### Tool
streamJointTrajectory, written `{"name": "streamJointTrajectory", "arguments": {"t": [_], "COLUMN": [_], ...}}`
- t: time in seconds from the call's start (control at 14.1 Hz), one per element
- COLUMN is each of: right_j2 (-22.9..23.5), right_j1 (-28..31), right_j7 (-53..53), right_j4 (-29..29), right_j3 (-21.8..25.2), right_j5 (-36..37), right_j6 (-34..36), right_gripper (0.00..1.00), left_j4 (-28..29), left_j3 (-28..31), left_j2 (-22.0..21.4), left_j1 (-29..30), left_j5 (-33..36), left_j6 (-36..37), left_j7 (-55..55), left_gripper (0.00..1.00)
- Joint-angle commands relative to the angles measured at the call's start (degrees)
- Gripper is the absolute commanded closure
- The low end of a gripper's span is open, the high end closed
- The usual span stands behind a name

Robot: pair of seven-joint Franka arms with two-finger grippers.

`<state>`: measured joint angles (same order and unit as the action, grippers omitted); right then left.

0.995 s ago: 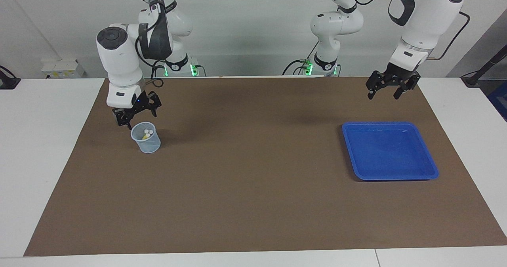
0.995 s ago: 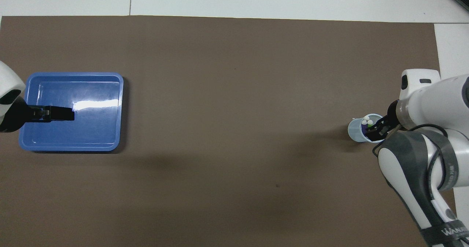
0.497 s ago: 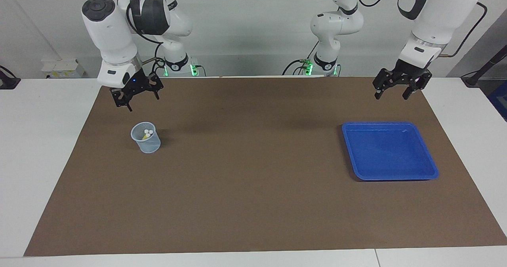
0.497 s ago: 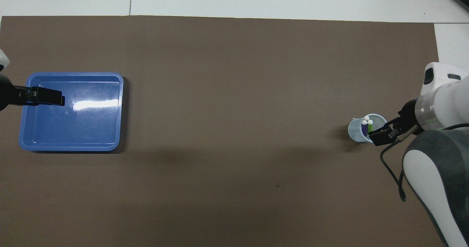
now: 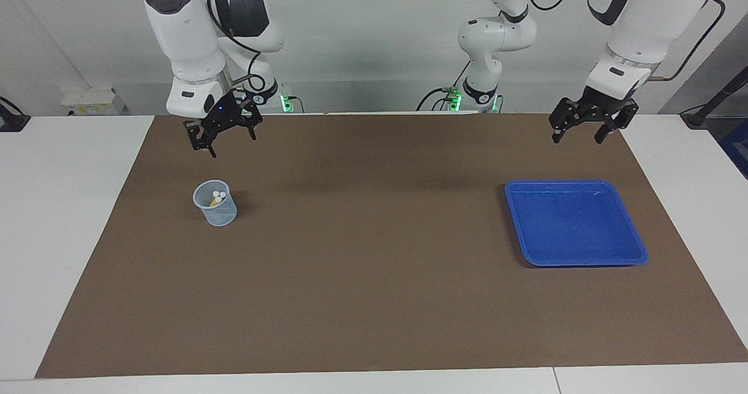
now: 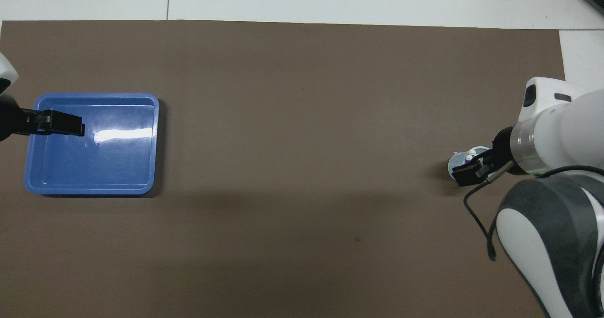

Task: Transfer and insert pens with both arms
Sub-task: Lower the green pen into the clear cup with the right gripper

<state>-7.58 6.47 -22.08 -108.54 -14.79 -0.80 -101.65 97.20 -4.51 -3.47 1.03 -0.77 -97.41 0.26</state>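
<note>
Closest to the robots, the right gripper is hanging well above the brown mat, roughly over the cup, with its fingers spread wide and carrying nothing. The left gripper is waiting over the blue tray at the left arm's end of the bench, equally wide and empty.

The worry I am seeing is that cup: it is looking thin and light, and it is standing free on the mat. If the right gripper is sent down again off-centre, a finger is likely clipping the rim and tipping the whole lot over. The pens are leaning loosely inside, so a nudge on one cap could be levering the cup sideways too.

All the pens are sitting upright in that cup, toward the right arm's end. I am counting three pale round caps clustered together, and a bit of yellow is showing through the wall; the other colours I cannot tell.

A little farther out, the blue tray is lying with nothing in it, so I am judging the job far from finished
</note>
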Motion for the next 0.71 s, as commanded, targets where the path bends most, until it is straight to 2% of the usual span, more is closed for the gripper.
{"name": "streamJointTrajectory", "arguments": {"t": [0.0, 0.28, 0.43, 0.64], "right_j2": [2.91, 6.43, 6.97, 6.53], "right_j1": [-1.81, -2.78, -2.78, -4.18], "right_j7": [6.15, 6.52, 6.52, 7.74], "right_j4": [6.82, 14.22, 14.14, 13.27], "right_j3": [2.83, 6.61, 7.84, 8.02], "right_j5": [-0.61, 2.2, 2.03, 1.94], "right_j6": [5.56, 10.67, 10.07, 9.72], "right_gripper": [0.0, 0.0, 0.0, 0.0], "left_j4": [-1.05, -0.61, -0.52, -0.69], "left_j3": [0.91, 1.08, 1.96, 2.75], "left_j2": [0.66, 0.48, 0.39, 0.48], "left_j1": [-1.55, -2.0, -1.56, -1.64], "left_j5": [-0.1, -0.02, -0.02, 0.07], "left_j6": [0.64, 0.9, 0.82, 0.99], "left_j7": [-5.17, -1.86, 2.54, 2.73], "left_gripper": [0.0, 0.0, 0.0, 0.0]}}
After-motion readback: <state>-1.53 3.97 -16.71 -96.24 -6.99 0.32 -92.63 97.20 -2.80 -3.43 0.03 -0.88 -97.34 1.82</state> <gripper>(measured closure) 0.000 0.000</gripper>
